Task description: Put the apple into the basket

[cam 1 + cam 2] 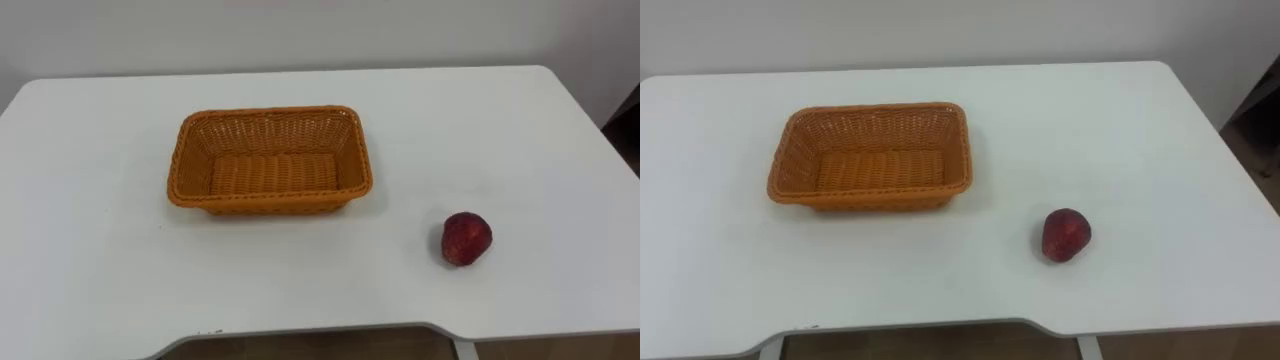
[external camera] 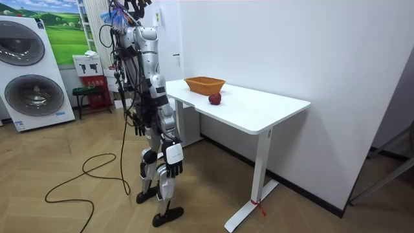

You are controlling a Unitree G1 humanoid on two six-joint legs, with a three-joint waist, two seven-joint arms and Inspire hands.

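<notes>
A dark red apple (image 1: 467, 238) lies on the white table (image 1: 90, 250), near the front edge and on my right. A woven orange basket (image 1: 188, 160) stands to its left and further back, with nothing in it. In the room view I stand upright at the table's long front side, facing the apple (image 2: 215, 98) and the basket (image 2: 204, 85). Both arms hang at my sides, below the tabletop. My right hand (image 2: 173, 167) is on the camera's side with relaxed fingers. My left hand (image 2: 138, 123) hangs by my hip on the far side, fingers loose. Neither hand holds anything.
The table stands against a white wall, its far edge close to it. In the room view, a washing machine (image 2: 29, 77) and a small stool (image 2: 87, 97) stand behind me. The floor is wooden.
</notes>
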